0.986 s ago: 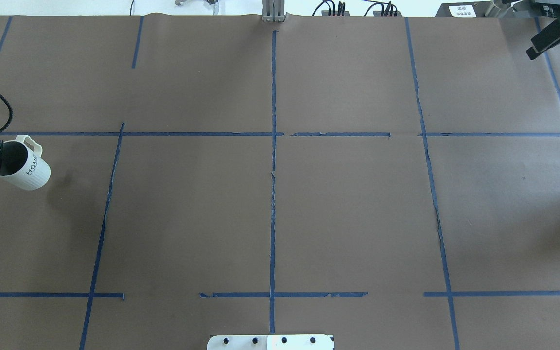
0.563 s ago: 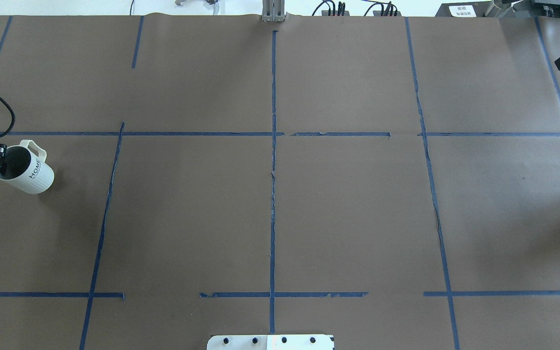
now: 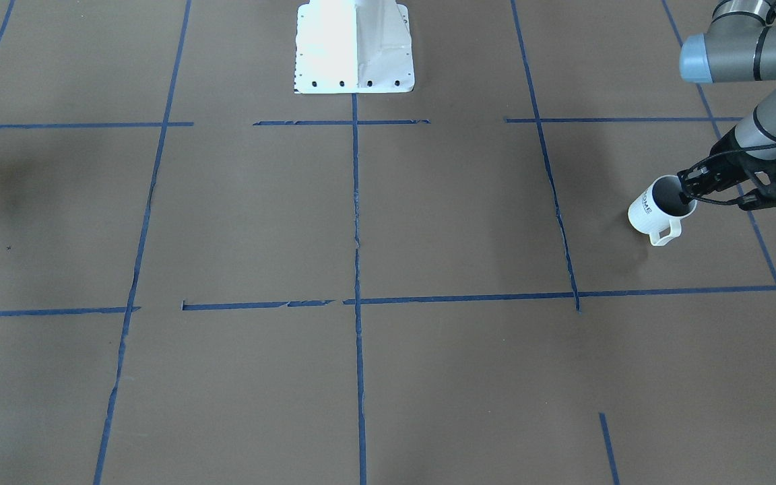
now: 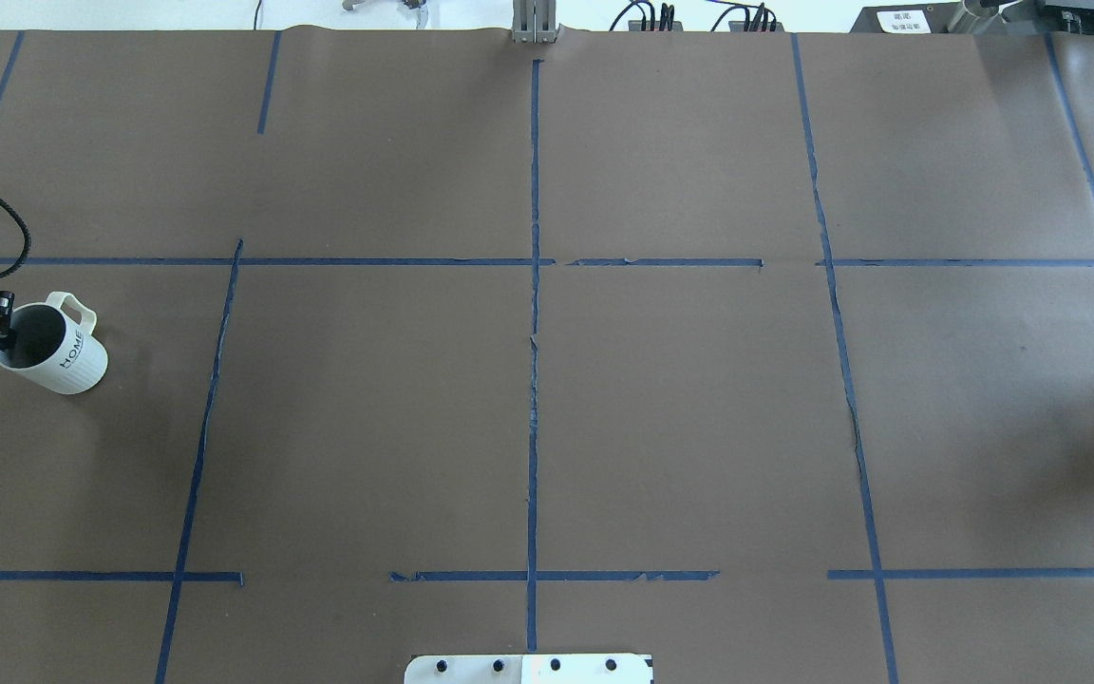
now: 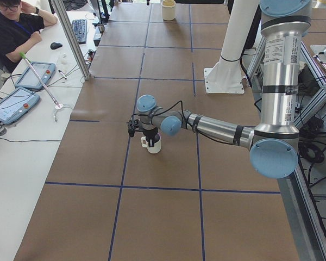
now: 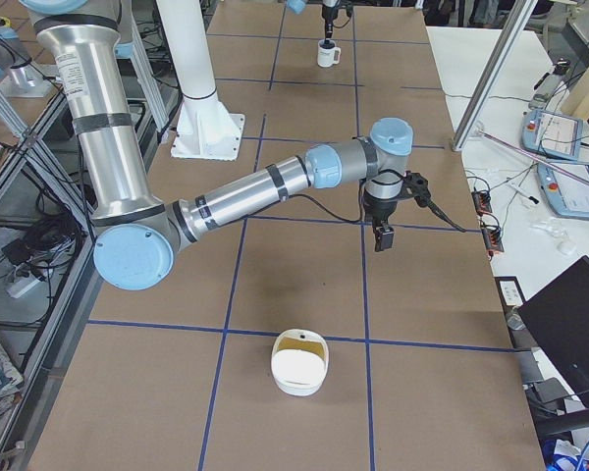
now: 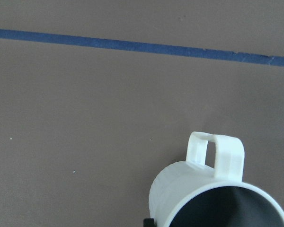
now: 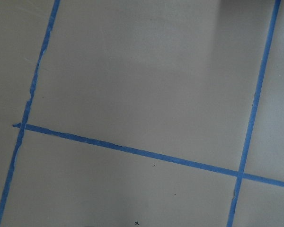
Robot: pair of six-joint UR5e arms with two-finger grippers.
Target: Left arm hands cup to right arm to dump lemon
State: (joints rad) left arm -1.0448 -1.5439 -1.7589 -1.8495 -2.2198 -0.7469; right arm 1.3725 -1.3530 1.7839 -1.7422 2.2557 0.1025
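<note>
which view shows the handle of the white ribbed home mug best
The left wrist view: the white ribbed mug's squarish loop handle is large, close and unobstructed. Overhead and front-facing views show it small; both side views show it tiny.

The counter (image 4: 680, 399) is covered in flat brown paper, marked into large squares by strips of blue tape (image 4: 534, 380). A white metal base plate (image 3: 354, 47) is bolted at its near-middle edge. A white round tub with a yellowish inside (image 6: 299, 365) sits near the right end.
</note>
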